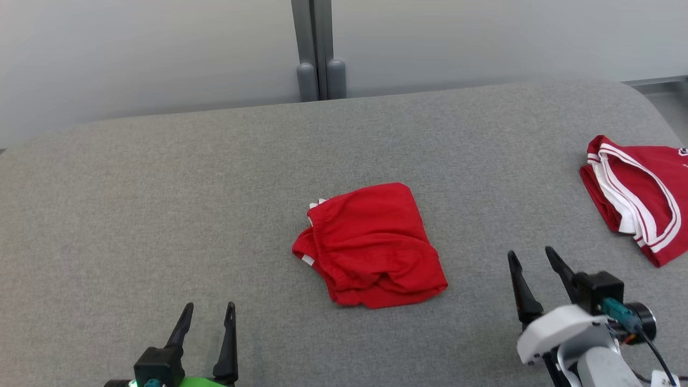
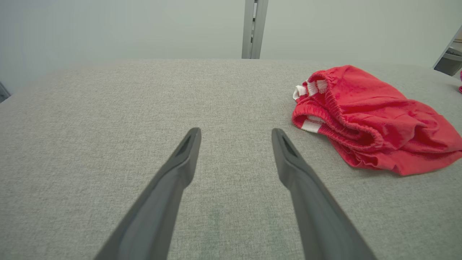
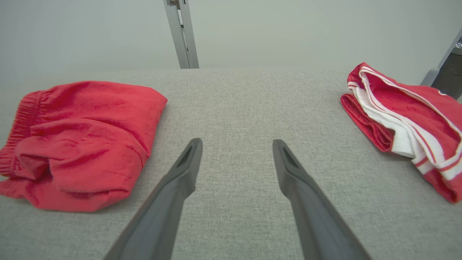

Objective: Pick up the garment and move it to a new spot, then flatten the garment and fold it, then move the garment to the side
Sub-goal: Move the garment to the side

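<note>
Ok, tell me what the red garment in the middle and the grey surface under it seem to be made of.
The red garment looks like soft, matte cloth, perhaps cotton or polyester: it creases and bunches, and has a gathered elastic band. The grey surface looks like a matte woven textile cover with a fine flecked weave; what lies beneath it cannot be told.

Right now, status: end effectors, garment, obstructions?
Both open, empty: left end effector, right end effector. Red garment bunched at centre, untouched. Red-and-white garment apart at right, not in the way.
</note>
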You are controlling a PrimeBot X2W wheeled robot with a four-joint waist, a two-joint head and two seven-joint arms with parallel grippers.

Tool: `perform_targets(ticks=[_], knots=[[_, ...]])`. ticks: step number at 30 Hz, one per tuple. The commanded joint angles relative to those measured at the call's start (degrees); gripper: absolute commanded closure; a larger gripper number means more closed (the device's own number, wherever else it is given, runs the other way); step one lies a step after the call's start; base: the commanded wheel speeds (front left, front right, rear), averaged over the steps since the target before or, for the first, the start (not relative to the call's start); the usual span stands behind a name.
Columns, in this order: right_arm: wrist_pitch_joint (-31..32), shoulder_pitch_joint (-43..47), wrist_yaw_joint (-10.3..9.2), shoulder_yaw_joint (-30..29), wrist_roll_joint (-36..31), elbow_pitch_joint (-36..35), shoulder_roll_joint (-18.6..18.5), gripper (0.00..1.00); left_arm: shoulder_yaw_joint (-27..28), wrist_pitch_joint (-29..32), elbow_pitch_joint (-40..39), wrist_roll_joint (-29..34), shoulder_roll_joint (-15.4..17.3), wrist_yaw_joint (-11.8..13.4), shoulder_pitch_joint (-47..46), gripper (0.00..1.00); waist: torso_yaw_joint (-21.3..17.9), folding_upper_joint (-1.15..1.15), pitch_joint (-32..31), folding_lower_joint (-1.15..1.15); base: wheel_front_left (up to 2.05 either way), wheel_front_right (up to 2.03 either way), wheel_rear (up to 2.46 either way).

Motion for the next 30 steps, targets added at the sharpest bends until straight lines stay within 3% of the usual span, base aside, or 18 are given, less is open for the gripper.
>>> perform_targets(ticks=[1,4,9,17,22,23,24,30], knots=[[-0.22,-2.53,-0.10,1.44,0.80,-0.05,-0.19,0.00,-0.47,0.05,-0.10,-0.30,0.16,-0.30,-1.46,0.00,1.15,0.00,1.36,0.00,0.00,0.00,0.00],[-0.22,-6.87,-0.10,5.71,2.69,2.30,-0.18,0.00,-1.47,0.05,0.00,-1.20,0.51,-0.30,-2.62,0.00,2.76,0.00,3.01,0.00,0.00,0.00,0.00],[-0.15,-16.74,-0.10,11.93,4.33,12.27,-0.26,0.00,-3.80,0.04,-0.49,-3.32,0.83,-0.30,-5.15,0.00,6.81,0.00,6.05,0.00,0.00,0.00,0.00],[0.00,-24.14,-0.10,12.18,3.61,29.98,-0.23,0.00,-6.26,0.05,-0.30,-5.65,2.04,-0.30,-7.00,0.00,11.49,0.00,8.34,0.00,0.00,0.00,0.00],[0.17,-24.49,-0.10,13.86,4.78,37.14,-0.18,0.00,-5.84,0.05,-0.29,-6.21,2.41,-0.30,-7.04,0.00,11.32,0.00,8.72,0.00,0.00,0.00,0.00],[0.43,-24.65,-0.10,14.59,4.99,37.92,-0.10,0.63,-5.72,0.05,-0.39,-6.18,2.61,-0.30,-6.85,0.00,10.81,0.00,8.75,0.00,0.00,0.00,0.00],[0.44,-24.92,-0.10,14.77,5.13,38.03,-0.04,1.00,-5.58,0.05,-0.43,-6.17,2.69,-0.30,-6.81,0.00,10.37,0.00,8.76,0.00,0.00,0.00,0.00],[0.04,-24.67,-0.18,9.44,2.17,33.73,-0.68,1.00,-4.67,0.05,-1.49,-6.32,2.49,-0.30,-7.27,0.00,5.21,0.00,8.24,0.00,0.00,0.00,0.00]])
